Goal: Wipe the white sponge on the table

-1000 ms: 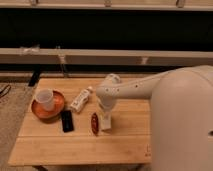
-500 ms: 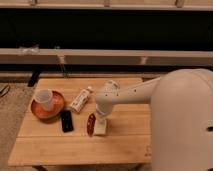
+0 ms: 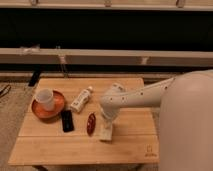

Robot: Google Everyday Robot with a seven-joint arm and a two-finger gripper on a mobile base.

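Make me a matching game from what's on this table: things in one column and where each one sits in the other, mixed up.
Things
1. white cup
2. black phone
3. white sponge
4. white bottle

Places
A. lying on its side near the middle of the table
B. at the tip of the claw, which reaches down to the tabletop
C. standing in the orange dish
D. lying flat between the orange dish and the red oblong thing

Pairs: 1-C, 2-D, 3-B, 4-A
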